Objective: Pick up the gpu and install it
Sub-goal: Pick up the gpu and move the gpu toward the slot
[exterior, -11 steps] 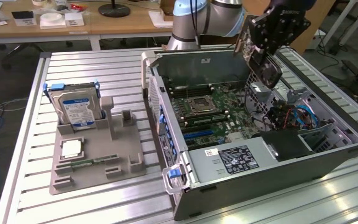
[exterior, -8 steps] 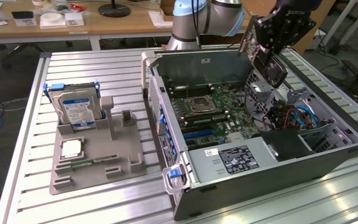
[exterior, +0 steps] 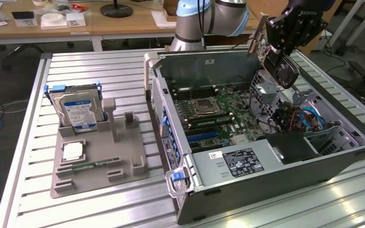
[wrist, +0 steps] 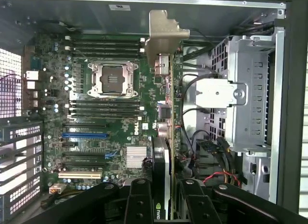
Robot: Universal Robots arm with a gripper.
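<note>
Gripper point(exterior: 285, 43) clamped on the gpu point(exterior: 284, 69), its two fingers point(wrist: 139, 202) pressed against the card's opposite faces. The card hangs clear above the open computer case point(exterior: 284, 175), over the case's far corner on the exterior view's right, touching nothing below. In the wrist view the gpu point(wrist: 167, 161) appears edge-on. Its long axis runs straight away from the gripper point(wrist: 166, 204), and the silver end bracket point(wrist: 161, 33) is at the far end. The motherboard point(exterior: 214, 109) lies flat in the case floor. Its expansion slots, among them the blue slot point(wrist: 84, 135), sit to one side of the card and run crosswise to its long axis. Judged from this, the card is neither over a slot nor aligned with one. The case stands on the slatted aluminium table point(exterior: 106, 66).
</note>
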